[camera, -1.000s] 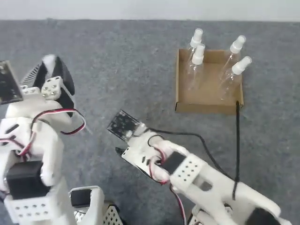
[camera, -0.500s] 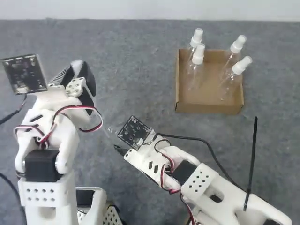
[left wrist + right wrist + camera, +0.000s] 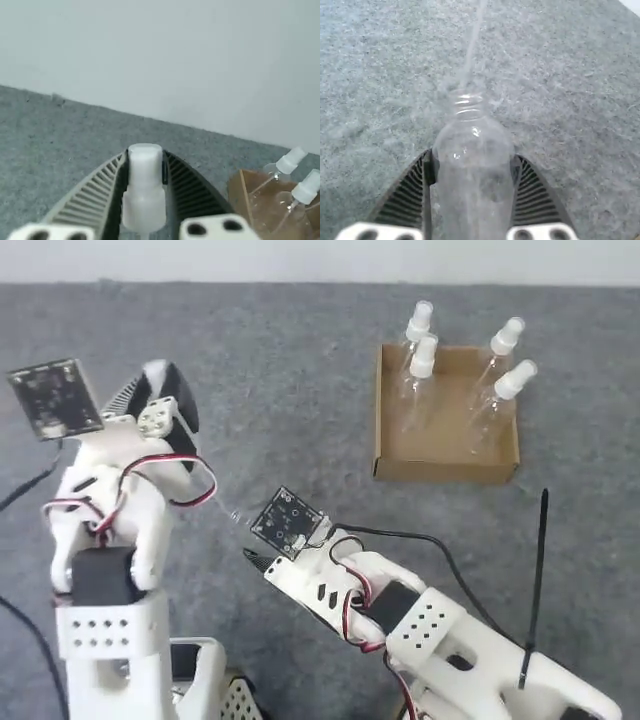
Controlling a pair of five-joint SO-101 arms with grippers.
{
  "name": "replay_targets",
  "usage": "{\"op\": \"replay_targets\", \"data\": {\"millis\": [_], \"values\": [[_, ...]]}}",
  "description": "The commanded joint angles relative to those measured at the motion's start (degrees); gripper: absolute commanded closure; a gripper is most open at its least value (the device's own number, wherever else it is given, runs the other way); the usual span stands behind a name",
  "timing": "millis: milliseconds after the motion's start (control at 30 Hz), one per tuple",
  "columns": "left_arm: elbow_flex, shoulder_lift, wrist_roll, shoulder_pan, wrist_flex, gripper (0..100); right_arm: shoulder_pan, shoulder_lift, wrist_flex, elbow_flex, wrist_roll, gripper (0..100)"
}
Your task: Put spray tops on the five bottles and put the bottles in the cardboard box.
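Inside the cardboard box (image 3: 445, 466) stand four capped bottles (image 3: 414, 392). Well apart from the box, the raised left gripper (image 3: 145, 154) clamps a spray top (image 3: 144, 200); nearer the box, the low right gripper (image 3: 472, 158) grasps the open-necked bottle (image 3: 471, 200).

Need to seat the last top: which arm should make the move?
Left. The left gripper holds the spray top, its tube at the mouth of the open bottle clamped in the right gripper.
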Motion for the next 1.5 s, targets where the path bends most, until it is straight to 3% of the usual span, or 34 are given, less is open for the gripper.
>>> {"op": "replay_targets", "data": {"millis": [0,333,533,767,1167,1467], "values": [[0.6,-0.9,0.3,1.8,-1.3,99,-0.1,-2.6,-1.0,-0.4,-0.8,99.3],[4.2,-0.9,0.4,8.7,4.7,99,0.5,-2.7,-1.6,-0.4,-1.3,99.3],[6.3,-0.9,0.3,10.2,4.7,99,5.7,-5.7,-6.9,1.4,-11.6,99.3],[7.2,-0.9,-1.3,18.5,8.0,99,6.5,-14.6,-7.6,5.1,-11.5,99.3],[10.5,-1.0,-1.5,23.7,8.1,99,11.1,-20.5,-7.6,7.1,-11.8,99.3],[10.4,-1.1,-1.5,20.7,8.0,98,11.1,-20.5,-7.7,7.1,-11.8,99.3]]}}
